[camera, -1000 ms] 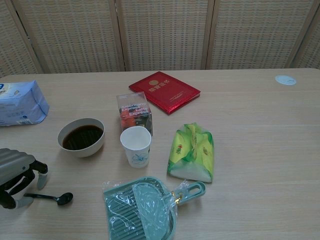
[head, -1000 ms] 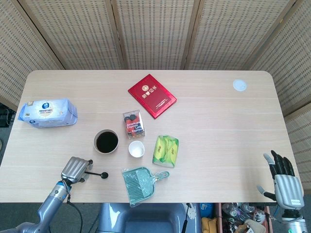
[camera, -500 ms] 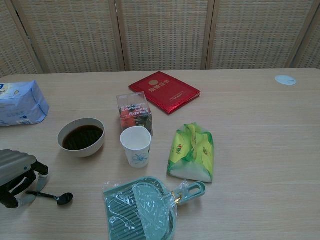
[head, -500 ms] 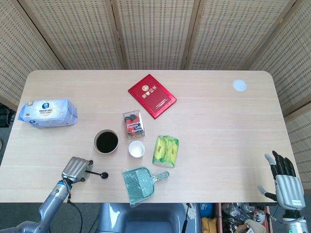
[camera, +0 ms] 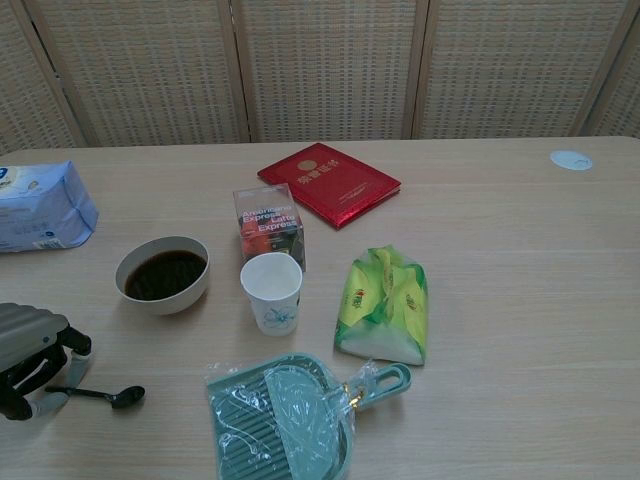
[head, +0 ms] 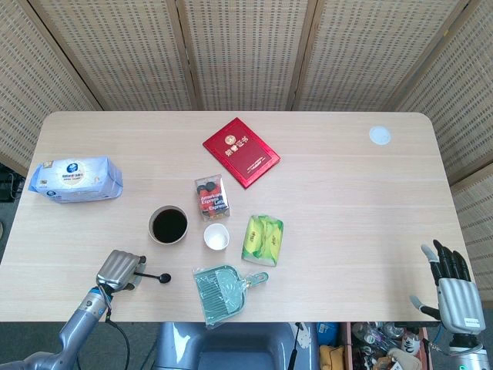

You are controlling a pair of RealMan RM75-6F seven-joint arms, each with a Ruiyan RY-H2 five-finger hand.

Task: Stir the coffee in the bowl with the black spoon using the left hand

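The bowl [head: 168, 224] [camera: 162, 274] of dark coffee stands left of centre on the table. The black spoon [head: 156, 277] [camera: 104, 395] lies near the front edge, its scoop on the wood and pointing right. My left hand [head: 119, 269] [camera: 30, 355] has its fingers curled around the spoon's handle end, in front of and left of the bowl. The handle's tip is hidden inside the hand. My right hand [head: 454, 287] hangs past the table's front right corner, fingers spread and holding nothing.
Right of the bowl stand a white paper cup [camera: 272, 291] and a small printed box [camera: 269, 224]. A teal dustpan [camera: 285, 412] lies just right of the spoon. A green packet [camera: 384, 303], a red booklet [camera: 330, 182] and a blue tissue pack [camera: 40, 205] lie further off.
My left hand has stayed about where it was, and so has the spoon. My right hand has stayed at about the same height beside the table.
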